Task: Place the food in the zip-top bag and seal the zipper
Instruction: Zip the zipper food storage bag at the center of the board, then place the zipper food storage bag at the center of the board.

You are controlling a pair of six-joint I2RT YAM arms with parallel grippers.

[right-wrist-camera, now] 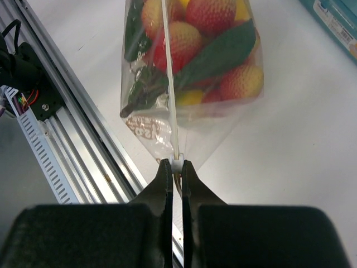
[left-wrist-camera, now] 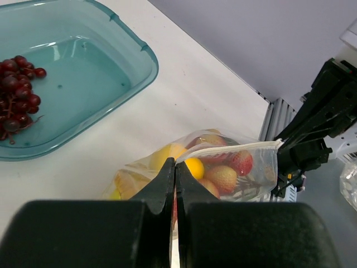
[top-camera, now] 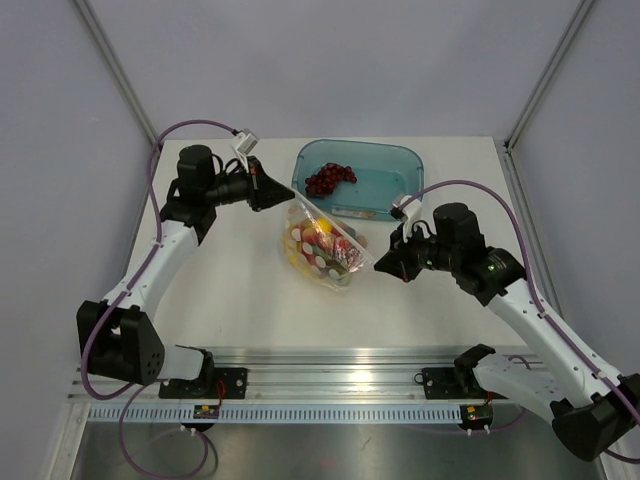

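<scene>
Left gripper (left-wrist-camera: 175, 167) is pressed shut on one end of the zipper (left-wrist-camera: 234, 147), right gripper (right-wrist-camera: 177, 166) on the other. The bag (top-camera: 322, 250) of fruit (right-wrist-camera: 212, 17) stretches between, just beside the tray (top-camera: 390, 165), on a white table (top-camera: 230, 300) with grey walls (top-camera: 330, 60).

food (top-camera: 318, 245) in bag (right-wrist-camera: 150, 134), tray (top-camera: 385, 180) behind bag
</scene>
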